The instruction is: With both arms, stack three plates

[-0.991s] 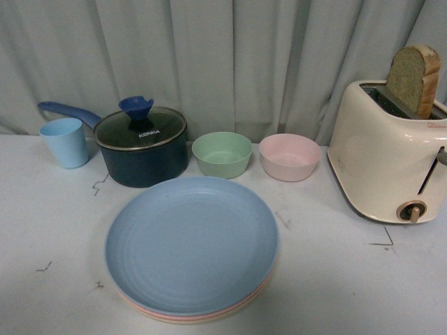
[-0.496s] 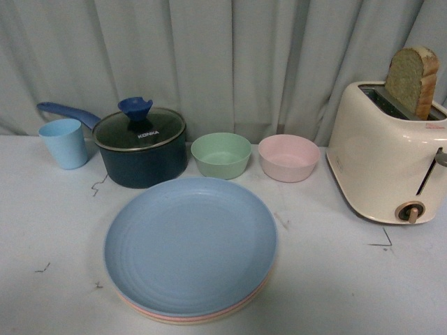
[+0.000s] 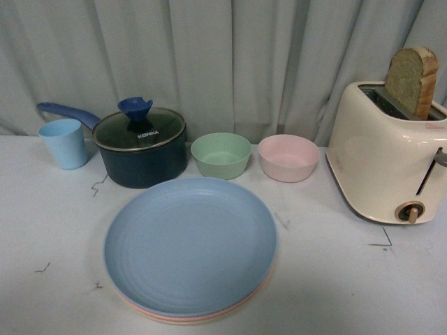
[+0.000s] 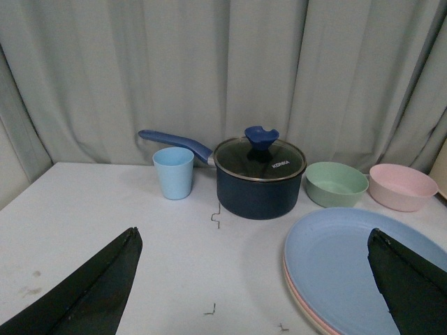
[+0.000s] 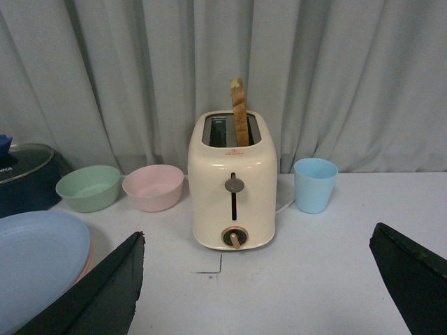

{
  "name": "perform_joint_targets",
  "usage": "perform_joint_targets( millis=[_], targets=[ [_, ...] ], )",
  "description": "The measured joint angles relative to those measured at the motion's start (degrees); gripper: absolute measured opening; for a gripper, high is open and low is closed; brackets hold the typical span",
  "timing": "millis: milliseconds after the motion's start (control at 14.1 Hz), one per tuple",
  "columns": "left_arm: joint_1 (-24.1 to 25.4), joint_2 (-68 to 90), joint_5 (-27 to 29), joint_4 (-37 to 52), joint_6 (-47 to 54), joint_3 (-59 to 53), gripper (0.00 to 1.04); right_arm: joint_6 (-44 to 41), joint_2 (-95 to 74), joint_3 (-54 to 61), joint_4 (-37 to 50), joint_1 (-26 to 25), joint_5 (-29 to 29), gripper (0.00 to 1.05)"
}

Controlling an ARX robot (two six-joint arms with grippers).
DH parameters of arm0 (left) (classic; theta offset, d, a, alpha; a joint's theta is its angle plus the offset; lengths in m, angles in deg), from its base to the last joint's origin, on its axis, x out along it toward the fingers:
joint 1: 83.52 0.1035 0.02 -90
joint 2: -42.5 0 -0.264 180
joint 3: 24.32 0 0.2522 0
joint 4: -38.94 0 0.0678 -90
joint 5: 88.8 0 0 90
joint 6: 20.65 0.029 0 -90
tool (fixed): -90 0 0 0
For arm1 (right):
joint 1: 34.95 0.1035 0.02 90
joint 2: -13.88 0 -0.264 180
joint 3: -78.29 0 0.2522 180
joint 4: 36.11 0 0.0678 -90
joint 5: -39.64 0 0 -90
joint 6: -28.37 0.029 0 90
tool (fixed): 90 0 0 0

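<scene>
The three plates lie in one stack on the white table, near its front edge. The light blue plate point(image 3: 190, 244) is on top. Under it only the pink rim point(image 3: 164, 315) and the cream-beige rim point(image 3: 199, 322) show. Neither arm appears in the front view. My left gripper point(image 4: 253, 236) is open and empty above the table, one finger point(image 4: 105, 286) over bare table and the other finger point(image 4: 408, 279) over the blue plate point(image 4: 349, 262). My right gripper point(image 5: 258, 234) is open and empty, facing the toaster, with the stack's blue plate point(image 5: 35, 258) off to one side.
Behind the stack stand a dark blue lidded saucepan point(image 3: 142, 146), a light blue cup point(image 3: 65, 142), a green bowl point(image 3: 221, 154) and a pink bowl point(image 3: 289, 157). A cream toaster point(image 3: 387, 160) with a bread slice point(image 3: 412, 80) stands at the right. A second blue cup point(image 5: 315, 184) stands beyond it.
</scene>
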Motion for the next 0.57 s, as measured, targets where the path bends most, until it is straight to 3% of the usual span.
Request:
perform_joint_targets(
  millis=[566],
  targets=[
    [0.0,0.0,0.0,0.0,0.0,0.0,0.98,0.0,0.0,0.0,0.0,0.0,0.0,0.98]
  ],
)
